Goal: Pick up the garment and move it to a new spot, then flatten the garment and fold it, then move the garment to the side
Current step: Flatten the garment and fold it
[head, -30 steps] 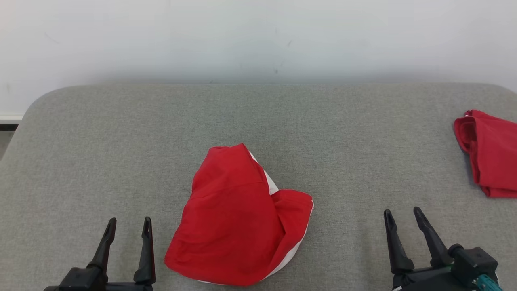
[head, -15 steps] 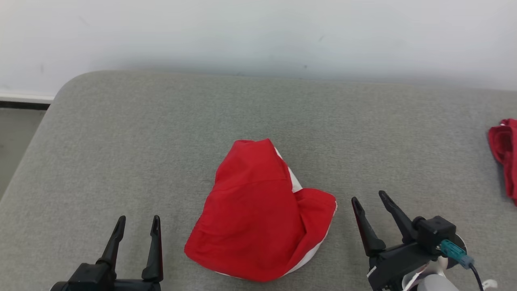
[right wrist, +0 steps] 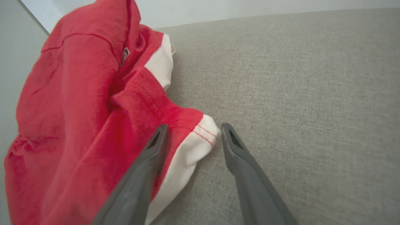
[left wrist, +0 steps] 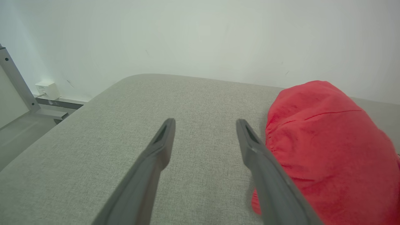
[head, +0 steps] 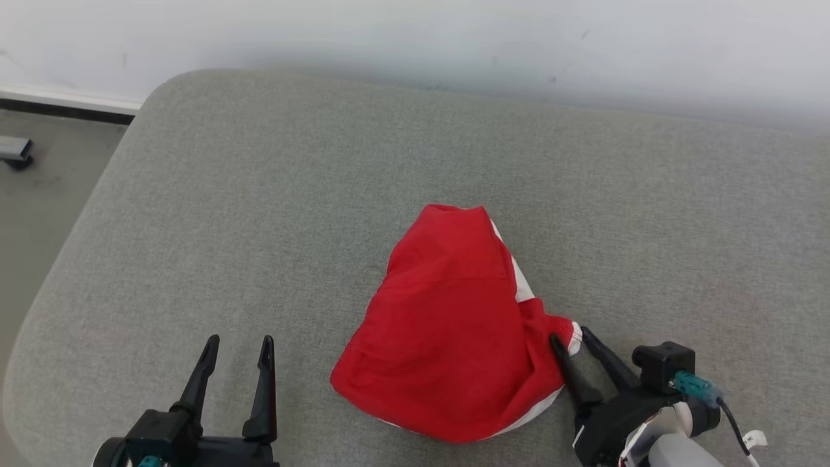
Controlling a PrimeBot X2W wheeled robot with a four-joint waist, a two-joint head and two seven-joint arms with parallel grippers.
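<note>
**Right hand arrives at the garment's corner**

The red garment (head: 454,324) lies crumpled near the front of the grey table (head: 259,194). One second ago the right hand (head: 569,335) stood well apart from it. Now its fingers, spread wide, stand on both sides of the white-edged right corner and are not yet closed. The left hand (head: 240,339) waits wide open near the garment's left side and holds nothing. I judge the pick-up is about to begin.

The crumpled red-and-white cloth garment (head: 454,324) is blocking the grey fabric-covered pad's (head: 259,194) near middle; bare surface is lying open toward its left, far and right edges.
</note>
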